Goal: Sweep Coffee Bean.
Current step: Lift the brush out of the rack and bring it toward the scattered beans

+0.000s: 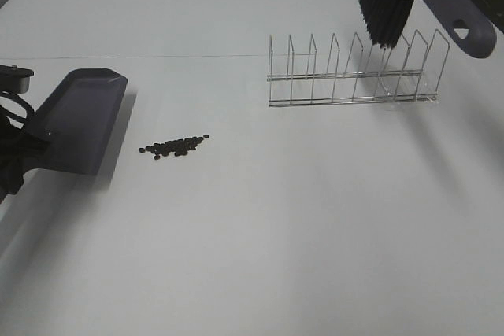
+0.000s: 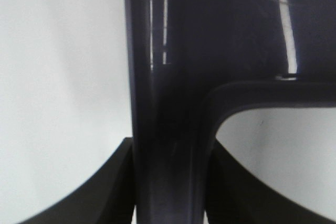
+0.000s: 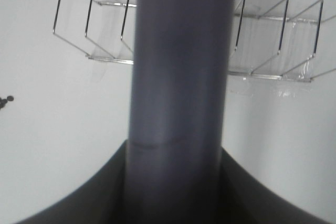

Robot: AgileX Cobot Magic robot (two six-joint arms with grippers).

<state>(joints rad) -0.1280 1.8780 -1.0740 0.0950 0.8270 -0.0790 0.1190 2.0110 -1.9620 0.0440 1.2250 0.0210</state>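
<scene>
A small heap of tiny dark coffee beans [image 1: 175, 147] lies on the white table left of centre; a few show at the edge of the right wrist view [image 3: 5, 100]. The dark grey dustpan [image 1: 79, 120] lies just left of the beans, its mouth toward them. My left gripper [image 2: 170, 182] is shut on the dustpan's handle [image 2: 168, 145]. My right gripper [image 3: 176, 182] is shut on the grey brush handle [image 3: 178, 77]. It holds the brush [image 1: 386, 1], black bristles down, in the air above the wire rack at the top right.
A wire dish rack [image 1: 354, 72] with several upright dividers stands at the back right, under the brush; it also shows in the right wrist view [image 3: 278, 40]. The left arm's cables [image 1: 12, 139] lie at the left edge.
</scene>
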